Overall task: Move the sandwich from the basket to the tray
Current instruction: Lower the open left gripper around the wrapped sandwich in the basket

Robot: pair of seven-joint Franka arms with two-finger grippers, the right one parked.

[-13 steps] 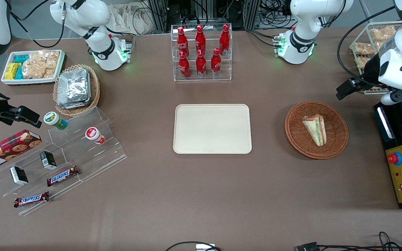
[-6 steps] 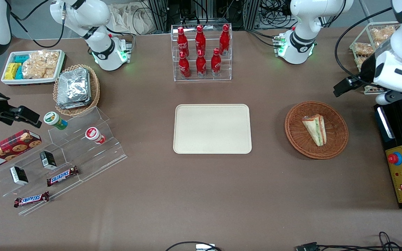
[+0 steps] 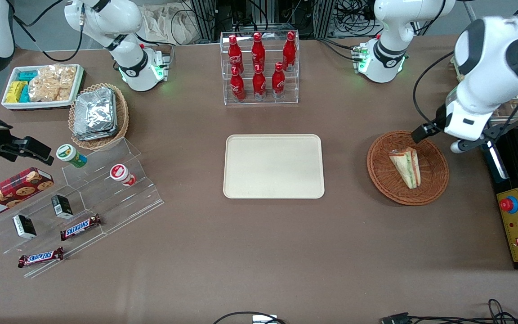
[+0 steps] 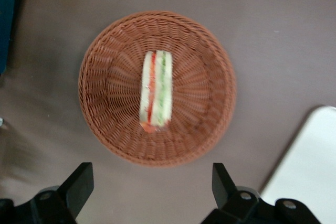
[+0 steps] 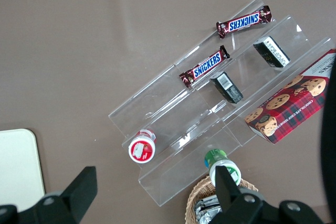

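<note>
My gripper (image 4: 149, 182) hovers above the wicker basket (image 4: 210, 108), fingers (image 4: 79, 182) spread wide to straddle the wrapped sandwich (image 4: 156, 91); the beige tray (image 3: 273, 166) waits nearby.

From the front, my own white arm leaves my pincer (image 4: 152, 182) in sight; only its two black fingertips (image 4: 79, 182) enter my wrist view, set wide apart, their bases cut by the frame edge. The flat cream-beige rectangular plastic tray (image 4: 310, 166) is cut to one corner there. The triangular wrapped sandwich (image 4: 156, 98) appears soft; its filling reads only as red and green stripes.
</note>
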